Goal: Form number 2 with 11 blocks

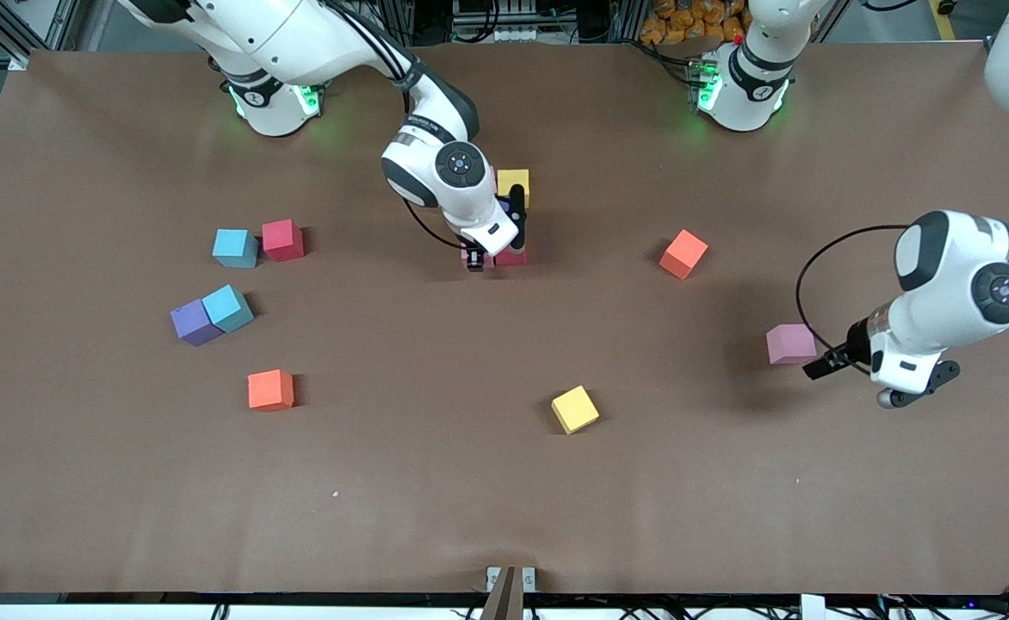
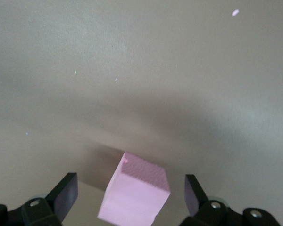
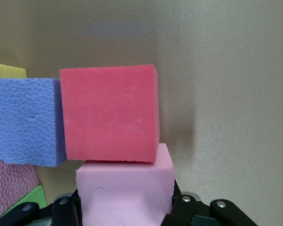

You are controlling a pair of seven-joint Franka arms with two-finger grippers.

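My right gripper [image 1: 475, 260] is shut on a pink block [image 3: 125, 188] and holds it against a red block [image 3: 108, 113] of the cluster in mid table. That cluster also holds a purple block [image 3: 23, 122], a yellow block [image 1: 513, 184], a green block [image 3: 34, 197] and another pink block [image 3: 9, 186]. My left gripper [image 1: 821, 363] is open, its fingers above and just beside a loose pink block [image 1: 790, 343], without touching it; the block also shows in the left wrist view [image 2: 141, 186]. Loose: red [image 1: 282, 239], purple [image 1: 194, 323], orange [image 1: 270, 389], orange [image 1: 683, 253], yellow [image 1: 574, 409].
Two light blue cubes lie toward the right arm's end: one [image 1: 235, 248] beside the loose red block, one [image 1: 228, 307] touching the loose purple block. The brown table [image 1: 504, 499] has bare room along the edge nearest the front camera.
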